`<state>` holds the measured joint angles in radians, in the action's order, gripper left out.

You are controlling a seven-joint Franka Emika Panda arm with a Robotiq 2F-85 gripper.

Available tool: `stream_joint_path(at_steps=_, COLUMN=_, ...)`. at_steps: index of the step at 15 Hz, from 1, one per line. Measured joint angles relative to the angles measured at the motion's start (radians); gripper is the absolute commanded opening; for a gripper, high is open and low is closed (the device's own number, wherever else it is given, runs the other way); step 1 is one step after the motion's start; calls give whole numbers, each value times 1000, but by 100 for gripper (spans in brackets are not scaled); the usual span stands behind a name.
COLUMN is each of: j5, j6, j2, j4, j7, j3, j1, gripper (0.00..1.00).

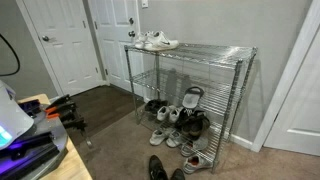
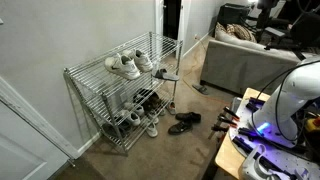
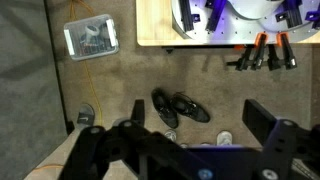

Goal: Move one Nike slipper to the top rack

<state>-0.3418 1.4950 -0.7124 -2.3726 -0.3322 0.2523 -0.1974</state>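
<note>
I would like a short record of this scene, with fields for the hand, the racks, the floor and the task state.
hand: open, holding nothing, above the floor
top rack: white sneakers at one end
lower shelves: several shoes; the Nike slipper is too small to single out
floor: black dress shoes, side by side
task state: no slipper on the top rack yet

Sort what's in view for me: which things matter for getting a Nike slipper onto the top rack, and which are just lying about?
For the job:
Nike slipper, on the floor near the couch
top rack
claw, open and empty

Just lying about:
white sneakers, on the top rack
black dress shoes, on the floor
</note>
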Motion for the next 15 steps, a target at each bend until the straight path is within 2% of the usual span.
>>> stream_joint_path(at_steps=12, j5=10, j6=11, j2=0, j4=-4, j7=2, j3=10, j1=10, gripper=100)
stream_joint_path(at_steps=15, j5=90, j6=147, j2=5, j4=-67, j7=22, j3=41, j1=39, gripper=100)
